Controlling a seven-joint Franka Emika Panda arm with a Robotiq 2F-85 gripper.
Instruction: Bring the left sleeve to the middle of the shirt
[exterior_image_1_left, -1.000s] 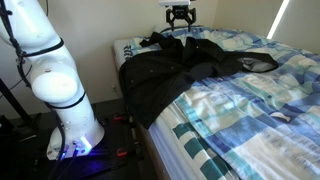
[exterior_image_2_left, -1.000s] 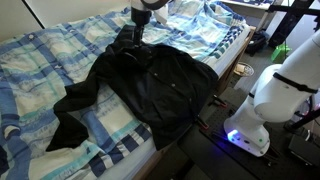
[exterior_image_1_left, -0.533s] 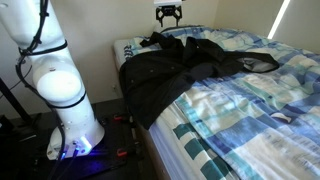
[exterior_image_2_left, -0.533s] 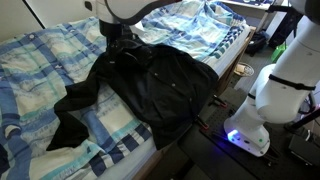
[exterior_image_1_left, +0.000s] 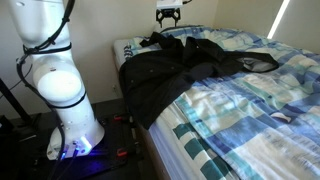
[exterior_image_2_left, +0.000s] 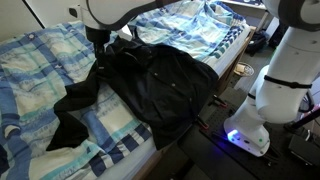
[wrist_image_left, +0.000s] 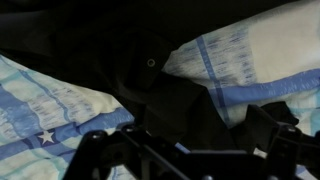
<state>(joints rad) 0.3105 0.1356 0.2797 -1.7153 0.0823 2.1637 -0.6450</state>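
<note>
Black cloth is spread over much of the blue-and-white checked quilt (exterior_image_2_left: 30, 55). It is the shirt (exterior_image_2_left: 160, 85), all rumpled, with one side hanging over the edge near the robot. The left sleeve (exterior_image_2_left: 68, 108) is taken to be the long thin arm of cloth that lies stretched out on the quilt, well apart from the middle of the shirt, so the job is judged not yet done. The gripper (exterior_image_1_left: 168, 15) is seen up in the air above the far end of the shirt, not touching it. Its jaws are spread apart and nothing is held between them. In the wrist view only black cloth and quilt are seen below. For the step to be done well, the gripper should be brought over the end of the sleeve, near the cuff, and lowered straight down until the cloth is reached. Only the sleeve should be pinched, not the quilt under it, since both are soft and could be picked up together. The sleeve should then be lifted just a little, carried slowly to the middle of the shirt and let go there, so that it is laid flat and not dragged into a heap.
</note>
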